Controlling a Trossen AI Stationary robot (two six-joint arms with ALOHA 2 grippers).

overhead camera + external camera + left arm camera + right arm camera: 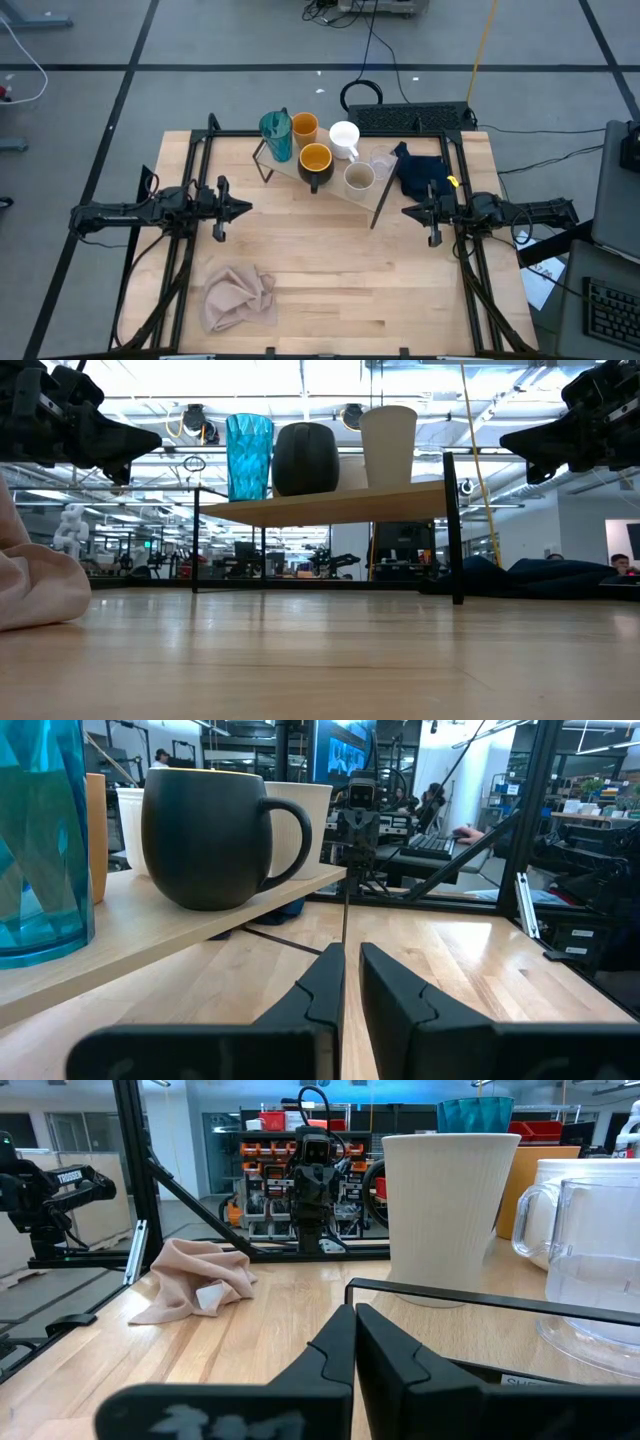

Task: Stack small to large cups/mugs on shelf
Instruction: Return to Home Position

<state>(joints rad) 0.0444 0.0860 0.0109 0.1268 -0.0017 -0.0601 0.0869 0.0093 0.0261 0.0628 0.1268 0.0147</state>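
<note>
The shelf (335, 186) stands at the table's far middle on thin black legs. On its board stand the teal tumbler (277, 136), orange cup (304, 128), white mug (344, 137), black mug (315, 164) with an orange inside, beige cup (359, 178) and clear glass (381, 165), each on its base and side by side. My left gripper (245, 208) hovers level at the table's left, with only a thin slit between its fingers and nothing in it. My right gripper (406, 212) hovers level at the right, shut and empty. Both point at the table's middle.
A pink cloth (240, 297) lies crumpled at the near left. A navy cloth (422, 172) lies at the far right, beside the shelf's right leg (457, 530). Bare wood stretches between the two grippers and in front of the shelf.
</note>
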